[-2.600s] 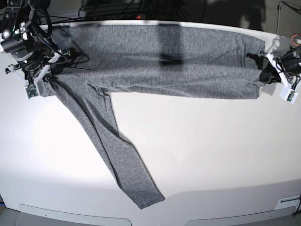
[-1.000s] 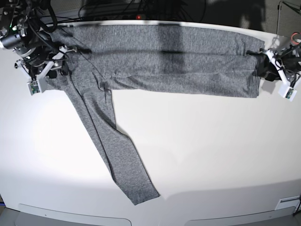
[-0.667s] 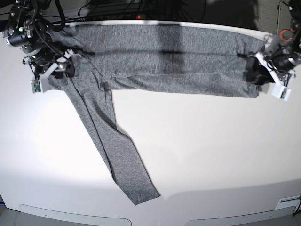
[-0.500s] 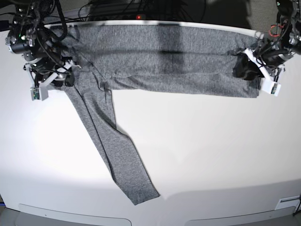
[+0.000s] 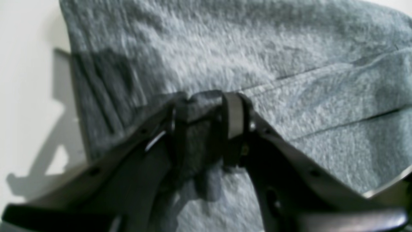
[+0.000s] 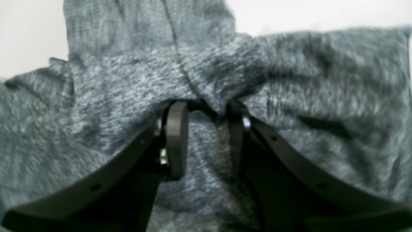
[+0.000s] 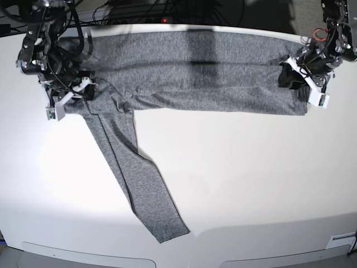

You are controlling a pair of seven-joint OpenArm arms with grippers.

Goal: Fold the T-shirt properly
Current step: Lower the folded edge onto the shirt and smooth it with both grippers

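The large heather-grey long-sleeved knit T-shirt (image 7: 195, 70) lies spread along the far side of the white table (image 7: 251, 178), one sleeve trailing toward the near edge. The left gripper (image 5: 206, 106) is over the shirt near its edge with narrowly parted black fingers (image 5: 233, 116). The right gripper (image 6: 204, 111) is over bunched fabric with its fingers (image 6: 175, 135) parted at the shirt's opposite end.
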